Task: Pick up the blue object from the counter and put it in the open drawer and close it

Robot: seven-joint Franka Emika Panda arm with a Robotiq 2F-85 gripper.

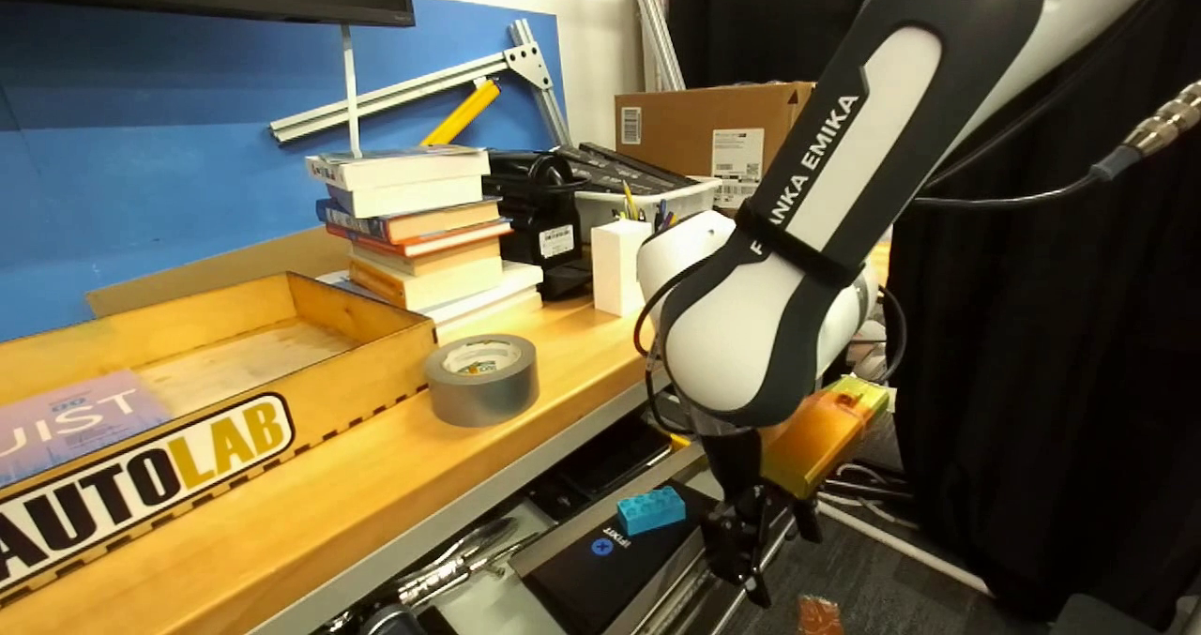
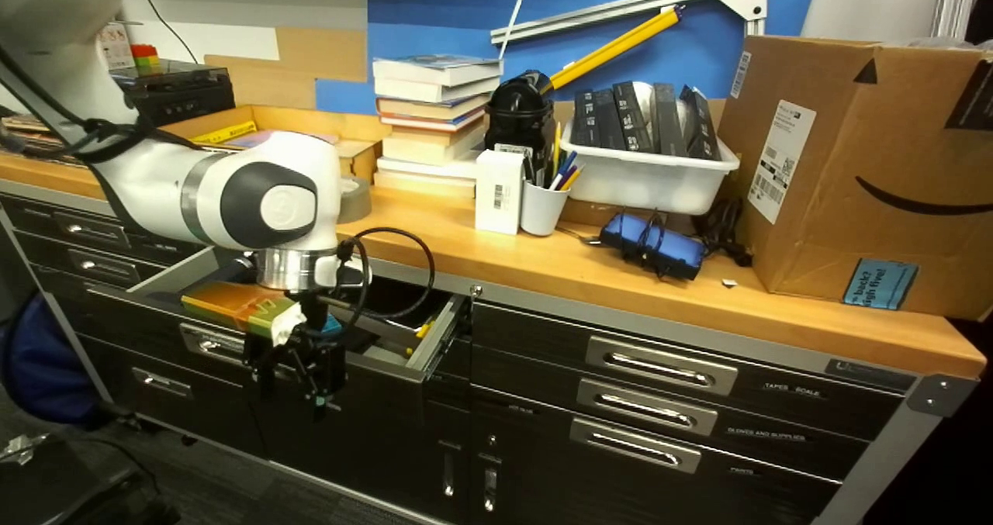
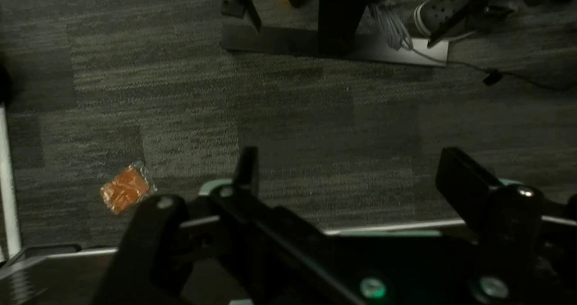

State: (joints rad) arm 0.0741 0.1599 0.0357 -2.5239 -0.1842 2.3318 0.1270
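The blue block (image 1: pixel 651 510) lies on a black box (image 1: pixel 600 569) inside the open drawer. In an exterior view the block (image 2: pixel 332 326) shows only partly, behind the gripper. The dark grey drawer (image 2: pixel 441 339) is pulled out below the wooden counter (image 1: pixel 347 513). My gripper (image 1: pixel 784 560) points down, just outside the drawer's front, apart from the block. It also shows in an exterior view (image 2: pixel 291 381). In the wrist view the fingers (image 3: pixel 349 170) are wide apart with only floor between them.
A grey tape roll (image 1: pixel 483 382) and a wooden AUTOLAB tray (image 1: pixel 366 382) stand on the counter. Behind are stacked books (image 2: pixel 434 114), a white box (image 2: pixel 498 191) and a pen cup (image 2: pixel 543 208). Closed drawers (image 2: pixel 659 370) sit beside the open one. An orange packet (image 3: pixel 125 189) lies on the floor.
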